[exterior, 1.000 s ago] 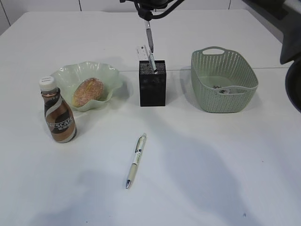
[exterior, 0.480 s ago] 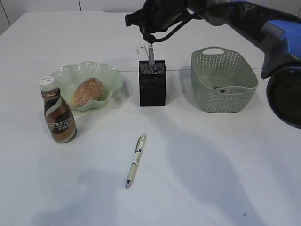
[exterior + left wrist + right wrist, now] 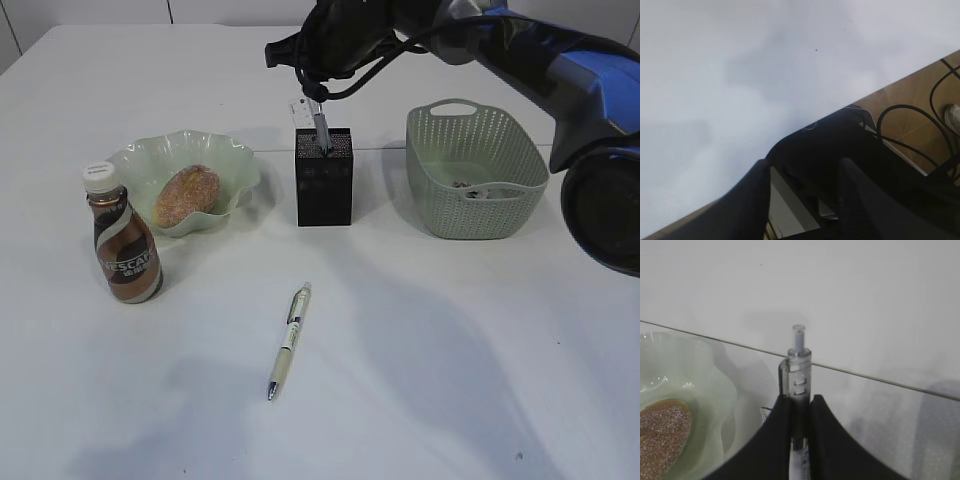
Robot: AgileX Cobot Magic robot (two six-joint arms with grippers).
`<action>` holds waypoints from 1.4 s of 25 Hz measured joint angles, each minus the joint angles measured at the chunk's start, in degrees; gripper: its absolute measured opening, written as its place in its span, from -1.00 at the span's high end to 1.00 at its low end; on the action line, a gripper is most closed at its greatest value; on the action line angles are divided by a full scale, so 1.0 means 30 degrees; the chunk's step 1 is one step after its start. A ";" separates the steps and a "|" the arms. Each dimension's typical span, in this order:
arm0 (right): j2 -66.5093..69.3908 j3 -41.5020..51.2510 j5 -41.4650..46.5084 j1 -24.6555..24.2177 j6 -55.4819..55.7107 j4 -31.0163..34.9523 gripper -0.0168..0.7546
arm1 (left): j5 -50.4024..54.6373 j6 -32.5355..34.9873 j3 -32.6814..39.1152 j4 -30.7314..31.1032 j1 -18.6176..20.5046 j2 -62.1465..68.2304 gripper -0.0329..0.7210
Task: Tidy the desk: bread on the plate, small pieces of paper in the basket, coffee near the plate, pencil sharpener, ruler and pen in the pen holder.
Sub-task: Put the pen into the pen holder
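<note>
Right claw (image 3: pixel 799 412) clenched on a grey pen (image 3: pixel 798 370), pads (image 3: pixel 776 425) pressed to either side of the barrel, clicker end poking up beyond them. In the exterior view, held pen (image 3: pixel 320 128) tilted, lower end inside the holder (image 3: pixel 324 177), ruler (image 3: pixel 302 110) also standing in there just behind. Left claw (image 3: pixel 805 200) over the bare bench (image 3: pixel 740 75) near its edge, dark fingers (image 3: pixel 860 200) parted with nothing between them, released. Bread (image 3: pixel 187 195) lying in the plate (image 3: pixel 140 160); same plate edge and sugared crust visible lower left in the right wrist view. Coffee (image 3: pixel 121 238) upright just beside the plate, on its front left. Basket (image 3: pixel 474 170) right of the holder, apart from it, with small scraps (image 3: pixel 470 187) on its floor. Second pen (image 3: pixel 287 341), pale with a clip, flat on the bench in front of the holder, well apart from everything, tip pointing toward the near edge. Sharpener not made out anywhere.
</note>
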 joint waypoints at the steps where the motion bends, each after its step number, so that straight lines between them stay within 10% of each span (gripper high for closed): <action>1: 0.0000 0.0000 0.0000 0.0000 -0.0048 0.0000 0.78 | 0.0000 0.0000 0.0000 0.0000 0.0000 0.0000 0.09; 35: -0.3805 0.0035 0.2468 0.0000 -0.0693 0.0165 0.79 | -0.0035 0.0000 0.0000 0.0000 0.0000 0.0000 0.09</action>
